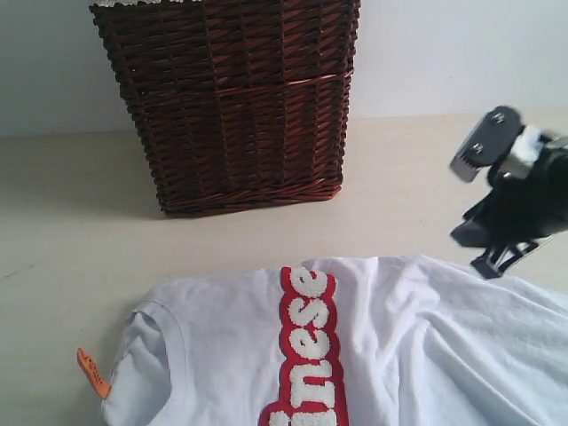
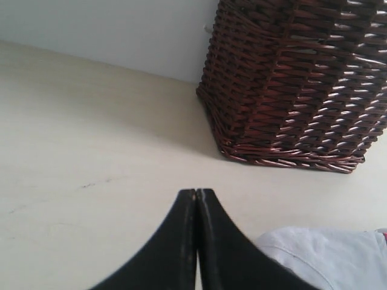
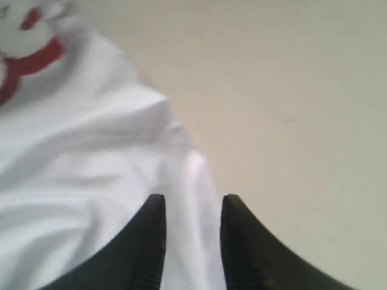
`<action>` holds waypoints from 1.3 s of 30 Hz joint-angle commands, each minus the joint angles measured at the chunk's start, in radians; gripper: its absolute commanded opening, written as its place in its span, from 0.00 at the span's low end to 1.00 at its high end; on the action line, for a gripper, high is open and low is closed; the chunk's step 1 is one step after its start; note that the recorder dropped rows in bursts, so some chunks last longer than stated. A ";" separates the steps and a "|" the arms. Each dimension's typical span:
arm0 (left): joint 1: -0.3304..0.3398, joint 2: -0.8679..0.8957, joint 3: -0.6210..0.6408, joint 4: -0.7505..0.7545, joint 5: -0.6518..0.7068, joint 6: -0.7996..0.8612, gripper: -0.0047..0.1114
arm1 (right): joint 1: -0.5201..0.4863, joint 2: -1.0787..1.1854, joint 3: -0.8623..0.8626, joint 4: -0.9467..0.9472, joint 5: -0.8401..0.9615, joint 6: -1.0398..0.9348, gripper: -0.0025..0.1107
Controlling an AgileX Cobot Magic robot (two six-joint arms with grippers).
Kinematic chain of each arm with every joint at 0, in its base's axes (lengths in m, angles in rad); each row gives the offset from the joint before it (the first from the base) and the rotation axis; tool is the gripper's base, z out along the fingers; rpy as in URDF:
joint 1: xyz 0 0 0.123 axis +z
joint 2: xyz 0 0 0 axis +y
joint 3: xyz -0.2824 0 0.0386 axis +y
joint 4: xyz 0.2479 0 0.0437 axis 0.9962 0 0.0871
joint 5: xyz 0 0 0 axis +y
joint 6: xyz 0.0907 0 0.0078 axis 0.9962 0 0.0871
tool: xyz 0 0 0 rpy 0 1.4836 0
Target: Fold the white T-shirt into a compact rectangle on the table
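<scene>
The white T-shirt (image 1: pixel 426 337) lies spread on the table (image 1: pixel 71 204) at the front, with red-outlined letters (image 1: pixel 311 355) down its middle and an orange tag (image 1: pixel 92 373) at its left end. My right gripper (image 1: pixel 493 253) hovers over the shirt's far right edge. In the right wrist view its jaws (image 3: pixel 192 202) stand apart, and a raised fold of the shirt (image 3: pixel 91 151) runs under the gap at the cloth's edge. My left gripper (image 2: pixel 197 192) is shut with nothing in it, above bare table (image 2: pixel 91 139) beside a corner of the shirt (image 2: pixel 326 254). The exterior view does not show it.
A tall dark wicker basket (image 1: pixel 235 98) stands at the back of the table, behind the shirt, close ahead of the left gripper (image 2: pixel 302 78). A pale wall runs behind it. Bare table (image 3: pixel 290 90) lies past the shirt's far edge.
</scene>
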 commanded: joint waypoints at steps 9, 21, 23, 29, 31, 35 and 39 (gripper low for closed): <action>-0.002 -0.007 0.002 -0.003 0.000 -0.003 0.04 | -0.428 0.128 0.003 -0.154 0.226 0.080 0.02; -0.002 -0.007 0.002 -0.003 0.000 -0.003 0.04 | -0.446 0.285 0.003 -0.209 0.010 0.078 0.02; -0.002 -0.007 0.002 -0.003 0.000 -0.003 0.04 | -0.446 0.322 0.003 -0.209 -0.078 0.076 0.02; -0.002 -0.007 0.002 -0.003 0.000 -0.003 0.04 | -0.446 0.438 -0.006 -0.209 -0.353 0.043 0.02; -0.002 -0.007 0.002 -0.003 0.000 -0.003 0.04 | -0.446 0.475 -0.033 -0.209 -0.392 0.043 0.02; -0.002 -0.007 0.002 -0.003 0.000 -0.003 0.04 | -0.446 0.532 -0.097 -0.209 -0.405 0.047 0.02; -0.002 -0.007 0.002 -0.003 0.000 -0.003 0.04 | -0.446 0.576 -0.169 -0.209 -0.405 0.049 0.02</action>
